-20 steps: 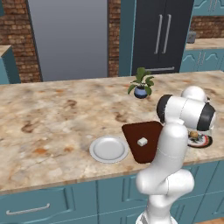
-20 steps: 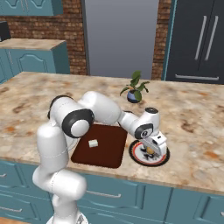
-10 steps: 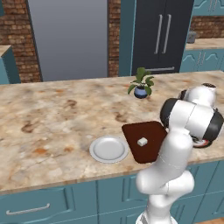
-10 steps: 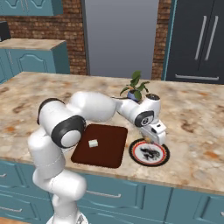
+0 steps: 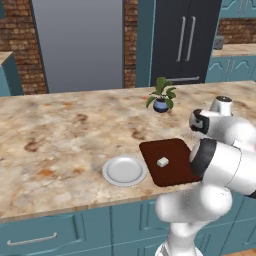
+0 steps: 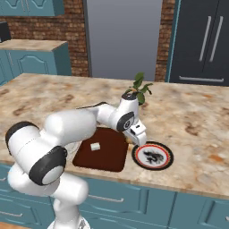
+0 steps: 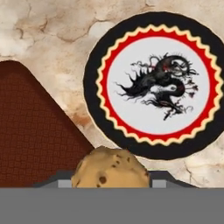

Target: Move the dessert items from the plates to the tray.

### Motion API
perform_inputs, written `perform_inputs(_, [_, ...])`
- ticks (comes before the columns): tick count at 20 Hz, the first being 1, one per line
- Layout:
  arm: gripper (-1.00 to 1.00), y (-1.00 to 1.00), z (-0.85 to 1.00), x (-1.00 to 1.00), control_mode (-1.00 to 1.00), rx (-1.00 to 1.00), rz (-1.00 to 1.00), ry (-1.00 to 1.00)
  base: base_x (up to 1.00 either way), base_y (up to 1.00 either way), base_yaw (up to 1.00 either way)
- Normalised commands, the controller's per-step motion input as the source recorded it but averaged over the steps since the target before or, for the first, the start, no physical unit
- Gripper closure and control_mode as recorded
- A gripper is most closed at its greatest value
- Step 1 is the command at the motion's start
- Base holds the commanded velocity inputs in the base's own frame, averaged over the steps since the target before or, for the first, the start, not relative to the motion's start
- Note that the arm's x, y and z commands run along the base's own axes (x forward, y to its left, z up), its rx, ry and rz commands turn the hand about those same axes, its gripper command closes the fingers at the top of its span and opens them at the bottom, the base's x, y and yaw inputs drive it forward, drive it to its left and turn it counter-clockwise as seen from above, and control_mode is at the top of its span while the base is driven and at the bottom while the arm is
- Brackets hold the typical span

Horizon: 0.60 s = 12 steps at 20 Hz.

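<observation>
My gripper (image 6: 135,135) hangs low over the counter between the tray (image 6: 105,156) and the black and red rimmed plate (image 6: 153,156), shut on the golden-brown pastry (image 7: 109,169). In the hand view the pastry sits between the fingertips at the bottom, the bare dragon-printed plate (image 7: 159,83) lies above right and the tray's corner (image 7: 35,135) at left. The whitish cube (image 6: 95,146) rests on the tray (image 5: 172,150), also seen as the cube (image 5: 162,162) from the left. The light grey plate (image 5: 124,170) lies bare left of the tray.
A small potted plant (image 6: 138,87) stands on the counter behind the tray, close to my arm. The marble counter's front edge (image 6: 134,179) runs just below the tray and plates. A dark fridge (image 5: 182,42) is at the back.
My gripper has risen off the black and red plate with the pastry in it and swung left toward the tray's edge. The plate is left bare.
</observation>
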Motion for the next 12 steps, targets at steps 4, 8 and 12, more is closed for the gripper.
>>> perform_inputs(4, [1.00, 1.00, -0.13, -0.33, -1.00, -0.02, 0.01, -0.12, 0.00, 0.00, 0.00])
perform_inputs(8, [1.00, 0.80, -0.26, -0.15, -1.00, 0.01, 0.06, -0.08, 0.00, 0.00, 0.00])
perform_inputs(12, [-1.00, 0.67, -0.28, 0.02, -1.00, 0.02, 0.00, -0.06, 0.00, 0.00, 0.00])
